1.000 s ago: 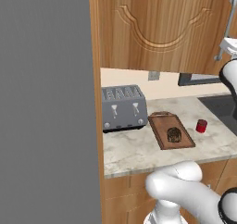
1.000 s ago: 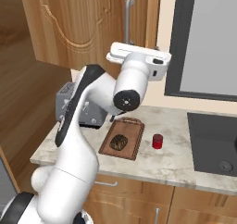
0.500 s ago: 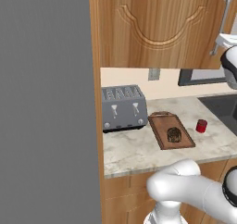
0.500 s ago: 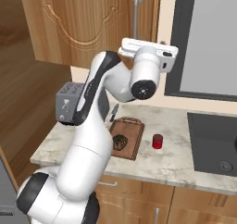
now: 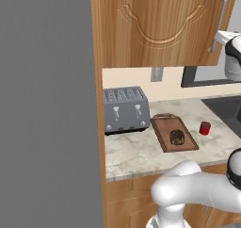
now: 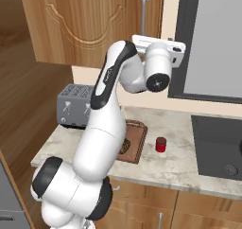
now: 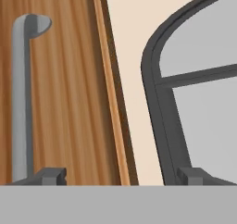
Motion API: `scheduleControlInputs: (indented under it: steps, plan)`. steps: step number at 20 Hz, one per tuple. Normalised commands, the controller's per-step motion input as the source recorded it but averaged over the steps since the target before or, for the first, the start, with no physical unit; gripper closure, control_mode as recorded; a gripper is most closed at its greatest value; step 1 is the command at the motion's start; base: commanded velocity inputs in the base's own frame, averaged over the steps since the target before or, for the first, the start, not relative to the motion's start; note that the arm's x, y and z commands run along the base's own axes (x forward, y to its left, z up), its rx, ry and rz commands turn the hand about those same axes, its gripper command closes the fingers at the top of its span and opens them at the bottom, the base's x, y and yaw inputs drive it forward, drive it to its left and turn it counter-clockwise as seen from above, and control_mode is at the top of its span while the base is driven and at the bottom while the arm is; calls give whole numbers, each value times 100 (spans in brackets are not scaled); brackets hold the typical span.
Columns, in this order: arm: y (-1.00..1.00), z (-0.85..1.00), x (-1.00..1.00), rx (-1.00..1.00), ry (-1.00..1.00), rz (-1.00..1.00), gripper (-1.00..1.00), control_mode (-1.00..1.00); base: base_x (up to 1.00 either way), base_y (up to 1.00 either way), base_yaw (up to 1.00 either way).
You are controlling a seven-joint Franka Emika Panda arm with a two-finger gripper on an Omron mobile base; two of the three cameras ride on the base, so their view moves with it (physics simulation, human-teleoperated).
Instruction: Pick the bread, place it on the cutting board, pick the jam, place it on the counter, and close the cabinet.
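The bread (image 5: 177, 137) lies on the cutting board (image 5: 173, 134), which sits on the counter (image 5: 136, 151) beside the toaster. The jam (image 5: 204, 128) stands upright on the counter just right of the board, also the jam (image 6: 161, 145) beyond the cutting board (image 6: 136, 139). My hand (image 6: 158, 53) is raised high against the right edge of the cabinet (image 6: 94, 24) door, below its grey handle (image 6: 144, 13). In the hand view my gripper (image 7: 121, 176) is open with nothing between its tips. The handle (image 7: 21, 102) is to their left and the door edge (image 7: 109, 102) runs between them.
A grey toaster (image 5: 124, 109) stands at the left of the counter. A dark-framed window is right of the cabinet, close to my hand. A black sink (image 6: 217, 145) is set into the counter at the right. A grey wall (image 5: 47, 104) borders the left.
My hand has moved right and slightly up along the cabinet door, and the door's handle edge has shifted right with it. Bread, board and jam have not moved.
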Motion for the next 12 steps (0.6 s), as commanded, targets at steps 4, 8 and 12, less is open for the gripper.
scheduleControlInputs:
  steps: [4,8,12]
  plan:
    - [0,-5,52,0,0,4,-100,-100,0,0,0]
    - [0,-7,51,0,0,4,-100,-100,0,0,0]
    - [0,-6,41,0,0,5,-100,-100,0,0,0]
